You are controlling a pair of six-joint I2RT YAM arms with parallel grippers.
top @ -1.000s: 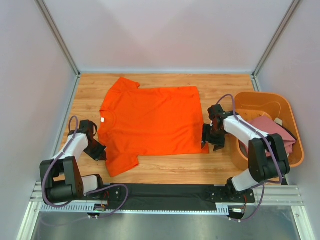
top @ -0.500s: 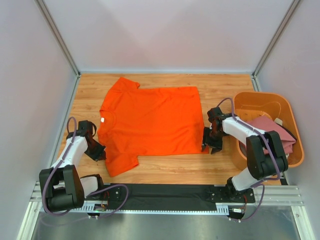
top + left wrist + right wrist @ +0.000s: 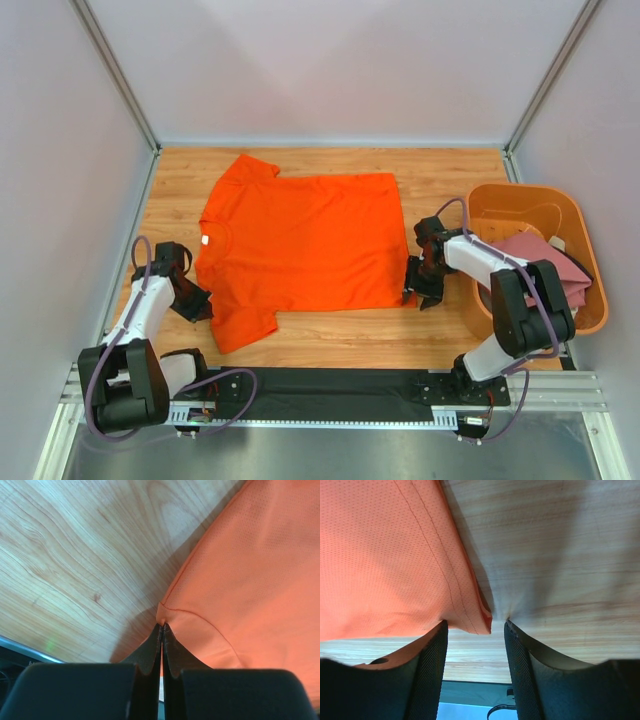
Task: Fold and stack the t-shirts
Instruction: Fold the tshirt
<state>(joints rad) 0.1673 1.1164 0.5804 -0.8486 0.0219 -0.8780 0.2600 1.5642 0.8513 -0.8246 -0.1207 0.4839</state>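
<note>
t-shirts in view number two. one orange t-shirt (image 3: 300, 240) lies spread flat over the middle of the worktop (image 3: 450, 170). its collar points toward the left edge and its hem toward the right edge. one short sleeve reaches toward the far edge and the other toward the near edge. one pink t-shirt (image 3: 545, 265) sits crumpled inside the single orange tub (image 3: 520, 195), which stands at the right edge of the worktop, well apart from the orange one.

two arms are at work, one at each end of the orange t-shirt. the left fingers (image 3: 202, 305) are low on the worktop by its left edge, at the notch where the near sleeve meets the body. in the left wrist view they are pressed tight together with no gap. their tips meet right at the cloth's seamed edge (image 3: 162, 607), but i cannot tell whether any cloth is caught between them.

the right fingers (image 3: 412, 290) are down at the hem corner nearest the near edge, just beside the tub. in the right wrist view they stand apart, one on each side of that stitched corner (image 3: 481, 616). the corner lies between them, not clamped.
</note>
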